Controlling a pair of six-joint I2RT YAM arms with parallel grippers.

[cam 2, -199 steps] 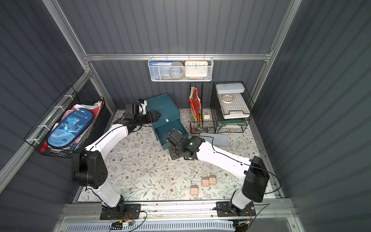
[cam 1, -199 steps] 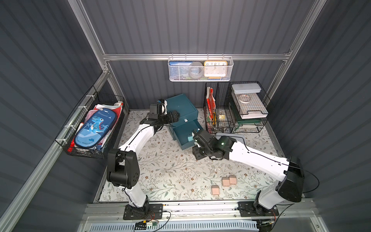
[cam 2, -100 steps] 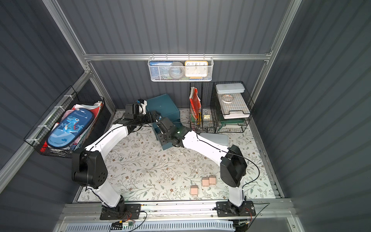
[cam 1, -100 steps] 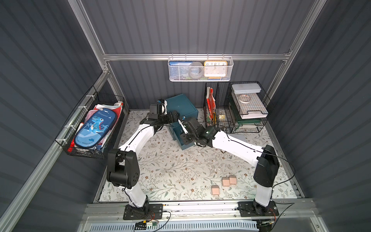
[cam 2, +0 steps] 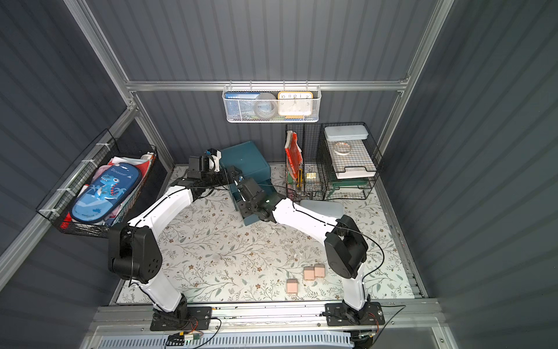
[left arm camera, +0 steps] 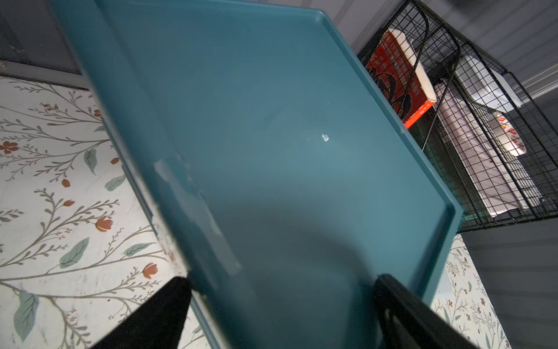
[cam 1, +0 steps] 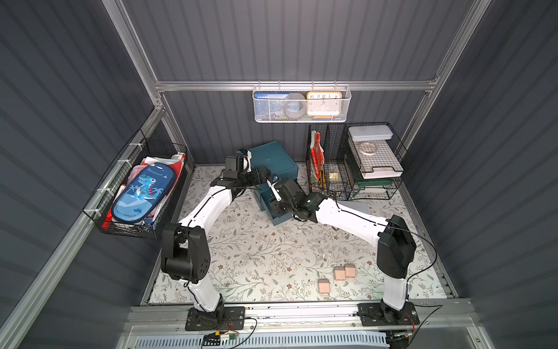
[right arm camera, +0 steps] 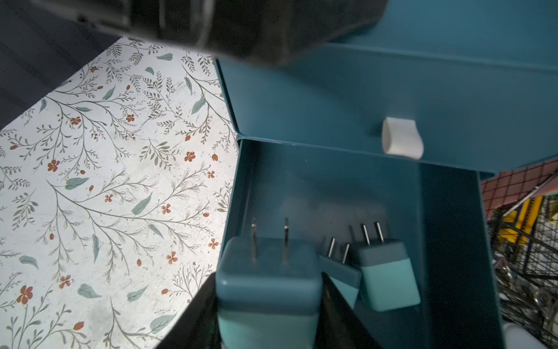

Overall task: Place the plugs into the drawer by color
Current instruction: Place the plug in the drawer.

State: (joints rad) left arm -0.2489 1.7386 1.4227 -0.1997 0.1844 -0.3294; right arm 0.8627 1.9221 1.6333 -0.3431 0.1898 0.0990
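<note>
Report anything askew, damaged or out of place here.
The drawer cabinet sits turned at an angle to the back wall, and its top edge shows a whitish scuffed patch. Three peach plugs lie loose on the mat, unsorted. Nothing looks spilled.

Drawer (cam 1: 273,160) is being shown in dark teal, pull tab (right arm camera: 402,138) in white. Each teal plug (right arm camera: 386,272) is being rendered two-tone: dark cap, light body. Pink plugs (cam 1: 339,273) are being seen in plain peach. Mat (cam 1: 256,250) is being shown white with green leaves, rust flowers. Also being seen: pencil case (cam 1: 142,190) blue, dinosaur print; clock (cam 1: 324,102) yellow; racks (cam 1: 373,123) black wire; arms (cam 1: 211,208) white, black joints.
</note>
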